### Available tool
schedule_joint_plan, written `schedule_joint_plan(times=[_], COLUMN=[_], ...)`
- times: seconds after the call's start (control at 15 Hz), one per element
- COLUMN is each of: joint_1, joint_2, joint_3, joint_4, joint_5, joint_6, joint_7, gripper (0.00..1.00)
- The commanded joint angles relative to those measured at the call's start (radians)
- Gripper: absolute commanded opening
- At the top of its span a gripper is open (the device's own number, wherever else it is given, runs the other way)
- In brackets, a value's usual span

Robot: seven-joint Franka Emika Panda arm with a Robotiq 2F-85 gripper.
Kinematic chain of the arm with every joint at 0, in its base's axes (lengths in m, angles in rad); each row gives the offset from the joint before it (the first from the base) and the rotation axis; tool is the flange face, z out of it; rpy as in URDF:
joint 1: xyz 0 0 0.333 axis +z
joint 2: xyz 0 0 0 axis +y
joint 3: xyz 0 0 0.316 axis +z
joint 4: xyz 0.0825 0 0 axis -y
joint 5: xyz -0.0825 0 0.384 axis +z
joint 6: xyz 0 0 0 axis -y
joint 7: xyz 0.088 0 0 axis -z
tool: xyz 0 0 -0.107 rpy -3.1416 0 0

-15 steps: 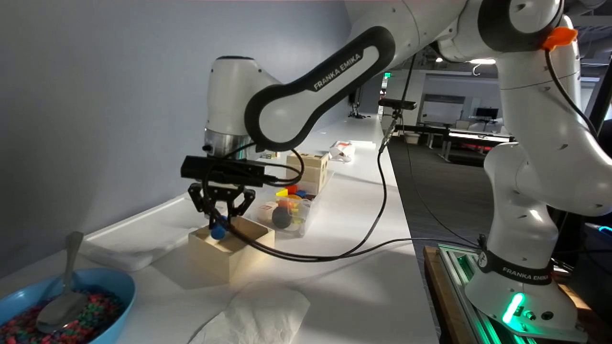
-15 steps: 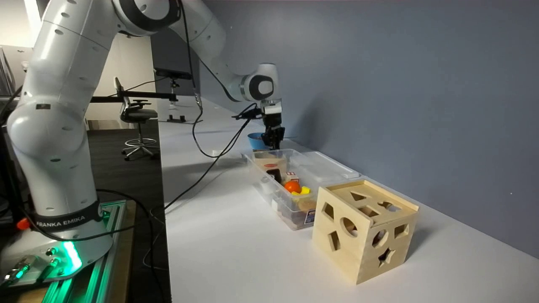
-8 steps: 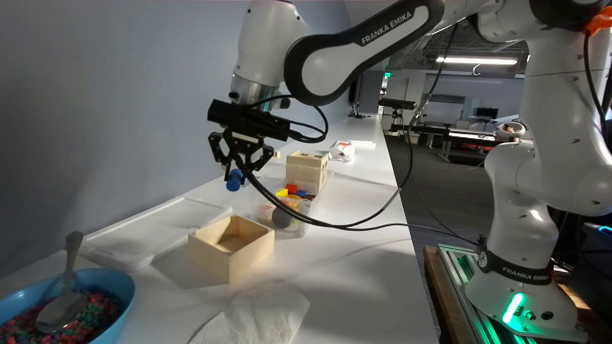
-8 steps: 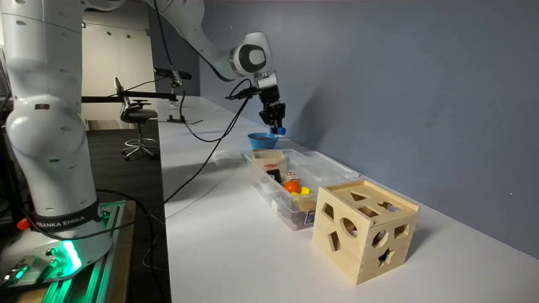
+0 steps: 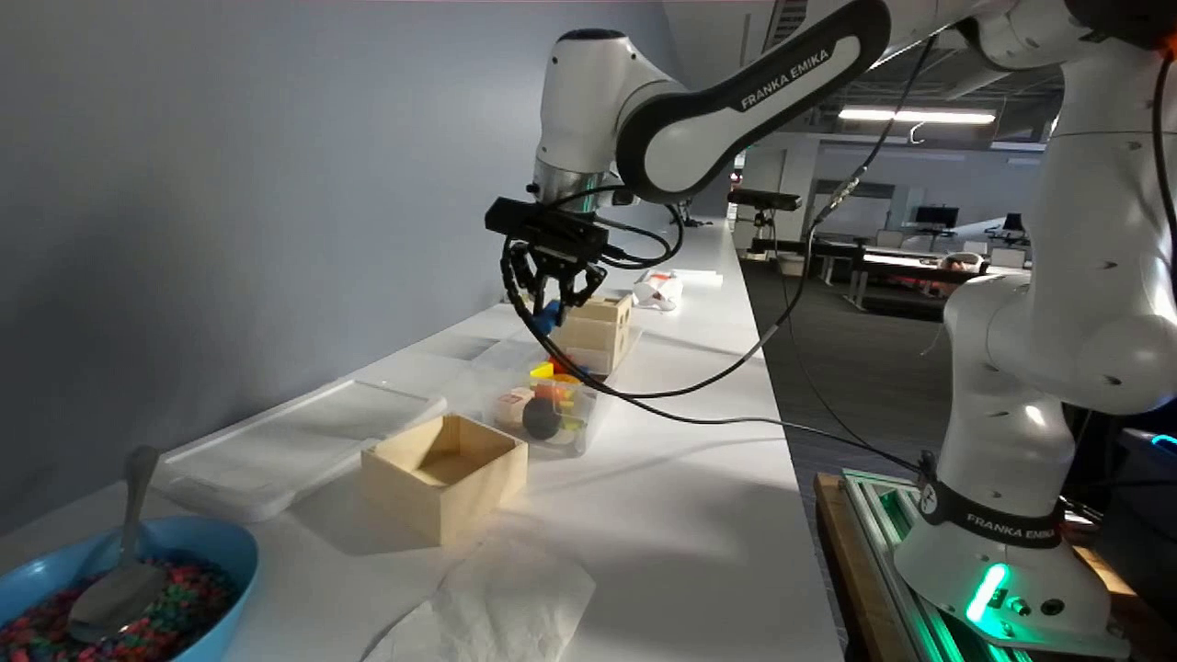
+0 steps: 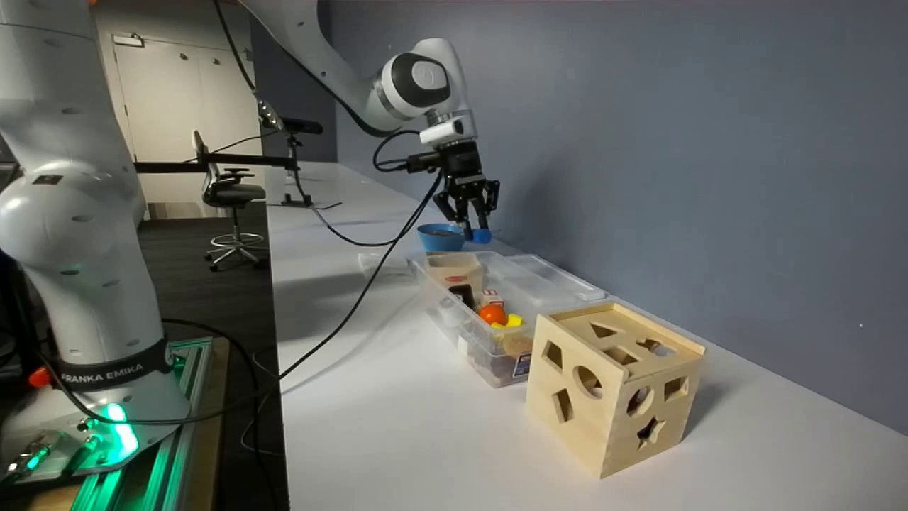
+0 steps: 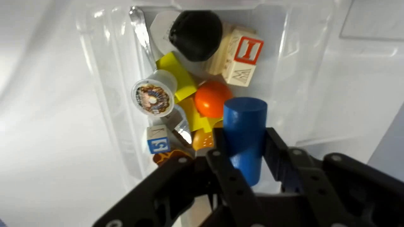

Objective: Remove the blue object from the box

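Observation:
The blue object is a small solid-blue cylinder, held between the two fingers of my gripper in the wrist view. It also shows at the fingertips in both exterior views. My gripper is shut on its sides, in the air above the clear plastic bin. The low tan box stands on the table nearer the camera in an exterior view, with its bare floor visible inside. The gripper is well above the box and off to its far side.
The clear bin holds blocks, an orange ball and other small things. A taller pale box with shaped holes stands beside it. A white lid, a blue bowl with a spoon, and a paper sheet lie near the tan box.
The gripper has lifted the blue cylinder up out of the tan box. It has then moved away from the box to above the clear bin, with the cylinder still held.

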Motion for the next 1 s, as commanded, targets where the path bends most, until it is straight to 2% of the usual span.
schedule_joint_plan(times=[0.0, 0.27, 0.33, 0.6, 0.93], joint_1=[-0.046, -0.032, -0.022, 0.018, 0.034], joint_2=[-0.030, -0.021, -0.023, 0.004, 0.137], joint_3=[0.028, 0.063, 0.081, 0.156, 0.169], joint_4=[-0.059, -0.049, -0.042, 0.007, 0.100], joint_5=[-0.006, -0.020, -0.039, -0.096, -0.068], joint_6=[-0.027, -0.011, -0.023, -0.020, 0.053], joint_7=[0.103, 0.079, 0.075, -0.003, -0.128], gripper=[0.66, 0.95, 0.99, 1.00, 1.00])
